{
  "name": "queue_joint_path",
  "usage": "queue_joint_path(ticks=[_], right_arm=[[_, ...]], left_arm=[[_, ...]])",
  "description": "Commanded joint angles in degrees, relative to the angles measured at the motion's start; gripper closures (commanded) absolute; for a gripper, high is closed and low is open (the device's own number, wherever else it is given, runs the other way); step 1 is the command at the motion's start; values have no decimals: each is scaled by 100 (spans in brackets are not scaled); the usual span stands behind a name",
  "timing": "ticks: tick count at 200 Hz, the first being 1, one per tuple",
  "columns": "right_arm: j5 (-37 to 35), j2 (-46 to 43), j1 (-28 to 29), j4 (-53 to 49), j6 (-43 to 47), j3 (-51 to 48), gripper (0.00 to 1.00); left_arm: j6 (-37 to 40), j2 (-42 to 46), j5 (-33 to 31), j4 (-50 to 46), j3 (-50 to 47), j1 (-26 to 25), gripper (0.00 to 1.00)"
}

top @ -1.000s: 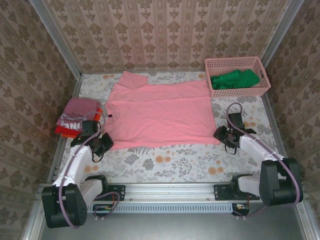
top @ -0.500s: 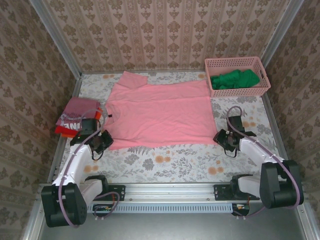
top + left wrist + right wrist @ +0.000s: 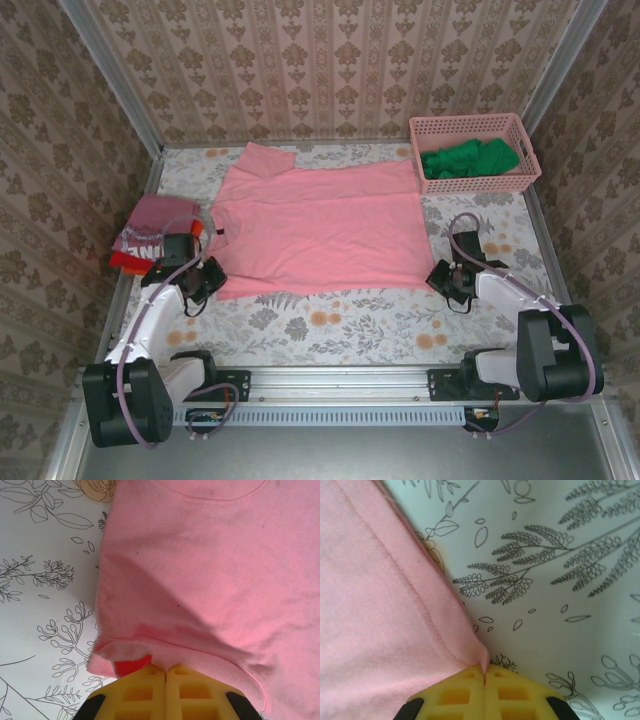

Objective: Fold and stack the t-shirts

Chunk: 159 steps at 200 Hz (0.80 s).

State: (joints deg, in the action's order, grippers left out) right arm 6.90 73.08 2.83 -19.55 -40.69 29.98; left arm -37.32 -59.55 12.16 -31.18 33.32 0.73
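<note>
At my left tool [image 3: 165, 668], salmon-pink t-shirt [image 3: 320, 225] edge pinched, fingers clenched. Right tool [image 3: 484, 669] grips its hem corner. Shirt lies flat on desk [image 3: 330, 325] between both.

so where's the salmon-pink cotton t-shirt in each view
Top external: salmon-pink cotton t-shirt spread flat mid-table.
Left wrist: upper right, edge pinched in left gripper.
Right wrist: left half, corner pinched in right gripper.
Shared landmark: floral table cover beside the shirt.

Beige damask wallpaper walls [image 3: 330, 60], floral tablecloth [image 3: 330, 330], aluminium corner posts [image 3: 112, 80]
</note>
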Motion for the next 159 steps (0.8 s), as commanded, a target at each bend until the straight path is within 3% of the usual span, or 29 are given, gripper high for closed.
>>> queue_joint_path(ticks=[1, 41, 100, 159], right_arm=[[-76, -278, 25, -284, -53, 97, 100], [-355, -1318, 31, -873, -300, 122, 100], [-804, -2685, 33, -2181, -495, 394, 100], [-736, -1898, 33, -1688, -10, 1191, 100]], left_arm=[[-28, 66, -64, 2, 14, -48, 100], [101, 562, -497, -401, 165, -29, 100], [243, 874, -494, -1097, 524, -14, 100], [498, 430, -417, -814, 1127, -2, 100]])
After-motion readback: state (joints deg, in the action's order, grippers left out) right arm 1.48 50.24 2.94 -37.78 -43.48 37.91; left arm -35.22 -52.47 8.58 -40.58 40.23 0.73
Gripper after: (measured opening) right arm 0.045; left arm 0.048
